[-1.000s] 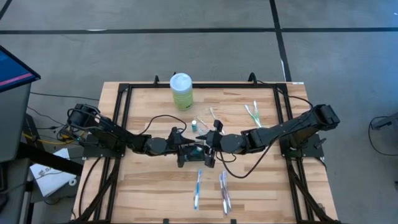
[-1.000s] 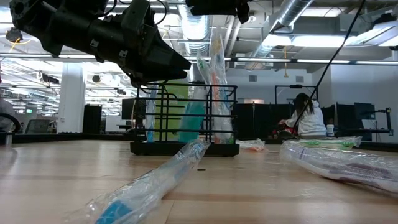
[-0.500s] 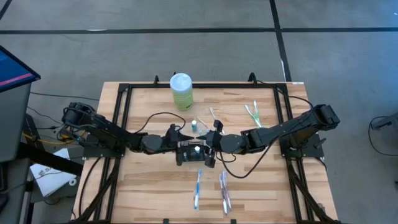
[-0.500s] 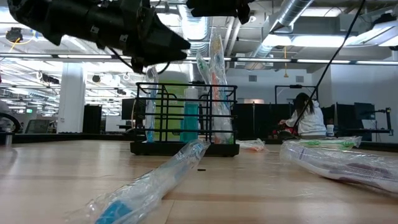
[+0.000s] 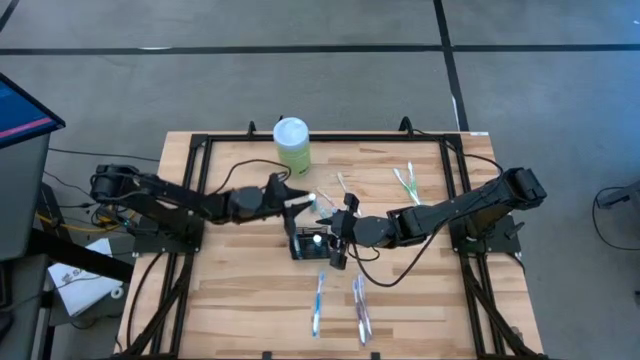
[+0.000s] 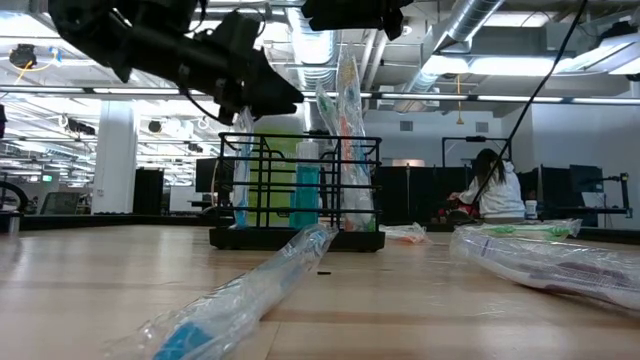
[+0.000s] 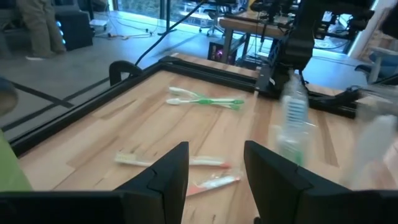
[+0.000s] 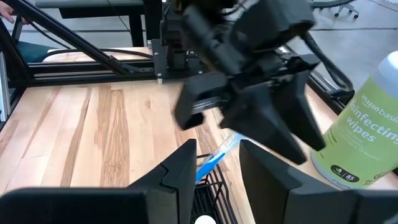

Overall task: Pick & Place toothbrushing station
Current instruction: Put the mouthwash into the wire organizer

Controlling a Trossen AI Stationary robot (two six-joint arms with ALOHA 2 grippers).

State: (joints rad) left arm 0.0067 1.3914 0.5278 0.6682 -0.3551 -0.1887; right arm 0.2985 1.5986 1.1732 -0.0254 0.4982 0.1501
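Observation:
The black wire-mesh caddy (image 5: 308, 248) stands on its base at the table's middle; in the low view (image 6: 300, 190) several wrapped toothbrushes stand upright in it. My left gripper (image 5: 300, 200) hovers open and empty above the table just beyond the caddy, toward the green bottle; its wrist view (image 7: 216, 165) shows nothing between the fingers. My right gripper (image 5: 335, 245) hangs open over the caddy's right side (image 8: 214, 190). A blue wrapped toothbrush (image 8: 214, 158) shows in the gap between its fingers; I cannot tell whether they touch it.
A pale green wipes bottle (image 5: 291, 145) stands near the far edge. Two wrapped toothbrushes (image 5: 319, 303) (image 5: 360, 308) lie near the front edge. Loose toothbrushes (image 5: 405, 180) lie at the far right, smaller ones (image 5: 340, 185) beside the caddy. A person (image 6: 490, 185) sits far behind.
My left gripper has risen and drawn back from the caddy toward the table's far edge and the green bottle. A teal bottle in the caddy, leaning before, now stands upright. My right gripper and the caddy have stayed where they were.

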